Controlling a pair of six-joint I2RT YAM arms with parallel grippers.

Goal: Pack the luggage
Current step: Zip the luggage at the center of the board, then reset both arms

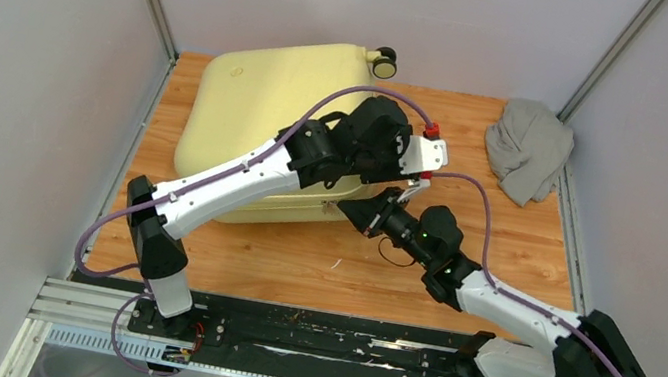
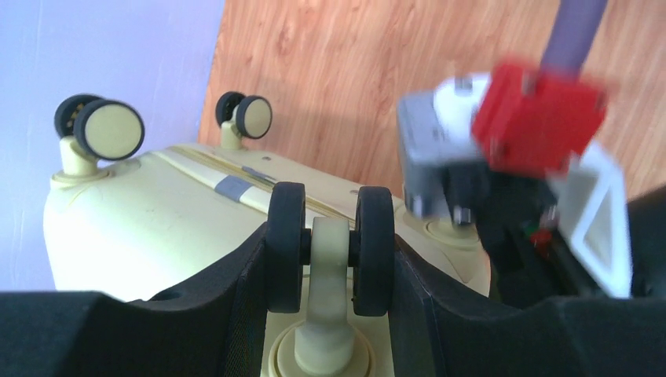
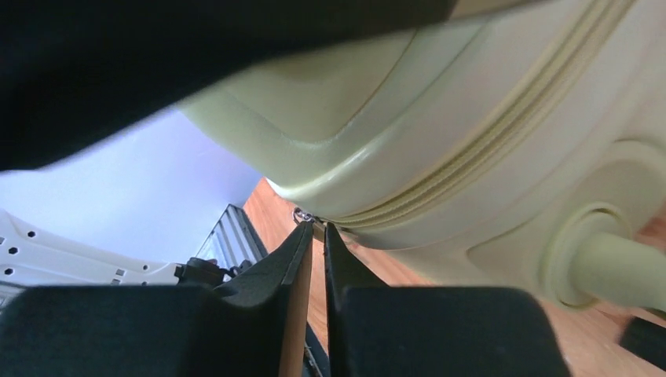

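The luggage (image 1: 268, 102), a large pale yellow hard-shell suitcase, lies tilted and zipped shut at the back left of the wooden table. My left gripper (image 1: 377, 177) is at its near right corner, shut on one of its black-and-cream wheels (image 2: 330, 251), a finger on each side of the wheel pair. My right gripper (image 1: 345, 210) is low at the suitcase's front edge. In the right wrist view its fingertips (image 3: 316, 229) pinch a small zipper pull (image 3: 306, 217) on the seam of the luggage (image 3: 440, 118). Two more wheels (image 2: 102, 129) stick up at the far end.
A crumpled grey cloth garment (image 1: 528, 151) lies at the back right corner of the table. Grey walls close in the left, back and right sides. The two arms cross close together near the suitcase's right corner. A black rail (image 1: 306, 341) runs along the near edge.
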